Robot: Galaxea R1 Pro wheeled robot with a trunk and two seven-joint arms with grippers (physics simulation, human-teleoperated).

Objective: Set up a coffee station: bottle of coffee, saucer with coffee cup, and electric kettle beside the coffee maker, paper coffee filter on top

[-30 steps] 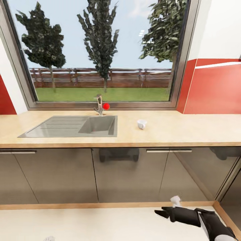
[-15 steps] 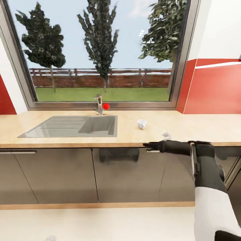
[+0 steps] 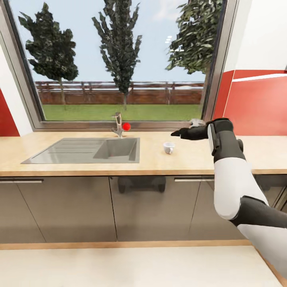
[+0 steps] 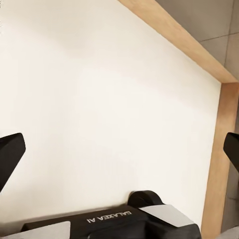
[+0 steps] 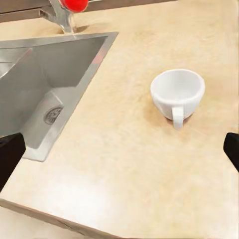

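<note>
Beige wood-grain countertop (image 3: 52,164) runs the width of the head view beneath a large window (image 3: 119,63) that looks out on trees, grass and a fence. Set into its left part is a steel sink (image 3: 85,150) with a ribbed drainboard on its left and a basin on its right; a metal tap (image 3: 117,125) with a red knob (image 3: 126,126) stands behind the basin.

Right of the sink, on bare countertop and well apart from the basin, sits the white coffee cup (image 3: 169,148), upright, its loop handle turned toward the front edge. In the right wrist view the cup (image 5: 178,95) stands empty, with the sink corner (image 5: 59,84) off to one side.

Further right, the right gripper (image 3: 179,134) is held out above the countertop, just above and to the right of the cup, touching nothing. Its dark fingertips (image 5: 10,157) sit at opposite edges of the right wrist view, spread wide with nothing between them.

The left gripper (image 4: 119,154) hangs over a pale floor (image 4: 109,99) bordered by a wooden strip (image 4: 219,144); its fingers (image 4: 7,157) are likewise spread wide and empty.
</note>
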